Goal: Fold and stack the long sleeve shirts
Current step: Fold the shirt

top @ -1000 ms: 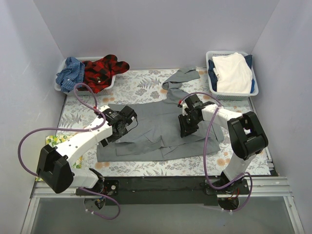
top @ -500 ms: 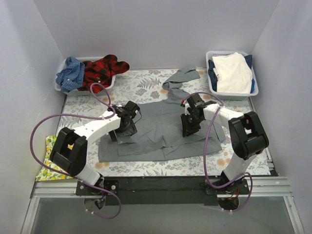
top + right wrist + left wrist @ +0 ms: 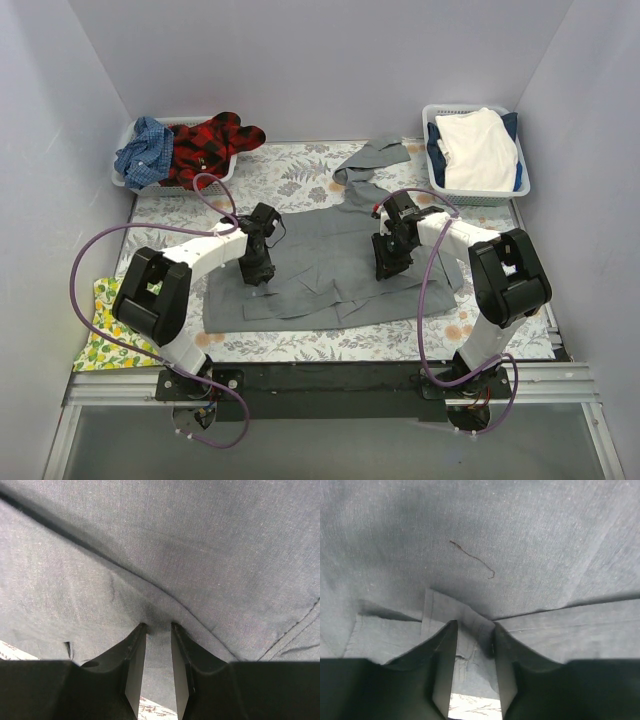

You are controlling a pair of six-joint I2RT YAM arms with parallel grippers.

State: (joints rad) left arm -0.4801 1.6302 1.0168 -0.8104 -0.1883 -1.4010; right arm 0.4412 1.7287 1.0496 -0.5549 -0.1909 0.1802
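Top external, nearest first: what sits by the arm bases? (Mia)

At the left near corner, a yellow lemon-print cloth (image 3: 92, 335) hangs off the edge of the fern-print table cover (image 3: 300, 345). (Jon)

And the shirt being worked on? (Mia)

The grey shirt (image 3: 320, 270) is spread across the middle of the cover, rumpled, with its near hem lying roughly straight. Both arms reach down onto it. (Jon)

How do the fingers stand? (Mia)

The left gripper (image 3: 472, 630) is on the shirt's left part. In its wrist view the fingers are narrowed on a folded hem corner, with cloth bunched between them and a loose thread (image 3: 472, 559) lying just beyond. The right gripper (image 3: 159, 629) is on the right part, pinching a raised ridge of grey cloth. A sliver of the cover shows under each grip. (Jon)

Farther back? (Mia)

One grey sleeve (image 3: 375, 158) trails away toward the back wall. At the back left, a white basket (image 3: 125, 180) holds the red-black plaid shirt (image 3: 210, 145) and the blue checked shirt (image 3: 143, 150), both spilling over its rim. At the back right, a second basket (image 3: 478, 197) holds a white cloth (image 3: 478, 150) on top of dark blue fabric (image 3: 436, 150). (Jon)
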